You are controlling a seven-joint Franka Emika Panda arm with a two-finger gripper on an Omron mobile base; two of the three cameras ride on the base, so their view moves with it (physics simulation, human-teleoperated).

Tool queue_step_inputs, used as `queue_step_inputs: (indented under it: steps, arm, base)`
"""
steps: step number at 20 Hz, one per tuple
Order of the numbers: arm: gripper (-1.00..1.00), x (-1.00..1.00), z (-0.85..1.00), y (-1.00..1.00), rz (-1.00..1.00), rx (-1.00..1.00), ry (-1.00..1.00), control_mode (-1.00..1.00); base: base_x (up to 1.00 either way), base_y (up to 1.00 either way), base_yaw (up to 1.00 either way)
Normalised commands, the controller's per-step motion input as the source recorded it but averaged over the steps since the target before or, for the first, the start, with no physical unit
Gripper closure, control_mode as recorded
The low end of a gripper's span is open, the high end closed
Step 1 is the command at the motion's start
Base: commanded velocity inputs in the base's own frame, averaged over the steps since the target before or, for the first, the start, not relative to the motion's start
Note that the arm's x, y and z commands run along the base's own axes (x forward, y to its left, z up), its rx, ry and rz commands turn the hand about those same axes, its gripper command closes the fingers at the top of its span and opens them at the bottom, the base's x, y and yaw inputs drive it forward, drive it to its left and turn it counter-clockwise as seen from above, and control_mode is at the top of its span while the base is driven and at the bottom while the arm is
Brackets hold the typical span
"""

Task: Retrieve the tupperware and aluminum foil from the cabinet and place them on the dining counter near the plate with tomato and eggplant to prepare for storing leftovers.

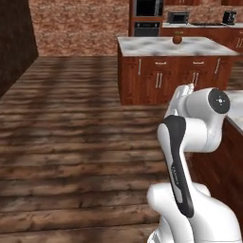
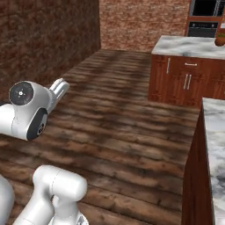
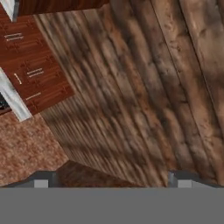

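My gripper [image 3: 112,180] is open, its two dark fingertips [image 3: 41,179] set wide apart with nothing between them. It points down at the wooden plank floor [image 3: 144,87]. The arm is folded up over the base, with its elbow [image 1: 213,102] high. The tupperware, the aluminum foil and the plate are out of view. A white marble top with grey veins [image 2: 216,132] runs along my right side on a reddish-brown base. No sink or stools show on it, so I cannot tell whether it is the dining counter.
The island [image 1: 175,47] with a small potted plant [image 1: 178,39] stands ahead, with silver-handled drawers below. Behind it are a wall oven [image 1: 148,19] and a brick wall [image 1: 80,26]. A dark wall [image 2: 44,44] stands on the left. Open wooden floor [image 1: 71,142] lies ahead.
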Motion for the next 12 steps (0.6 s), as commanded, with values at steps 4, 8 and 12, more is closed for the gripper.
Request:
queue_step_inputs:
  steps: [4,8,12]
  arm:
    - [-1.0,0.0,0.0,0.0,0.0,0.0,0.0,1.0]
    - [-1.0,0.0,0.0,0.0,0.0,0.0,0.0,1.0]
    - [-1.0,0.0,0.0,0.0,0.0,0.0,0.0,1.0]
  base:
    - [1.0,0.09,-0.35]
    - [1.0,0.12,-0.32]
    - [1.0,0.1,-0.33]
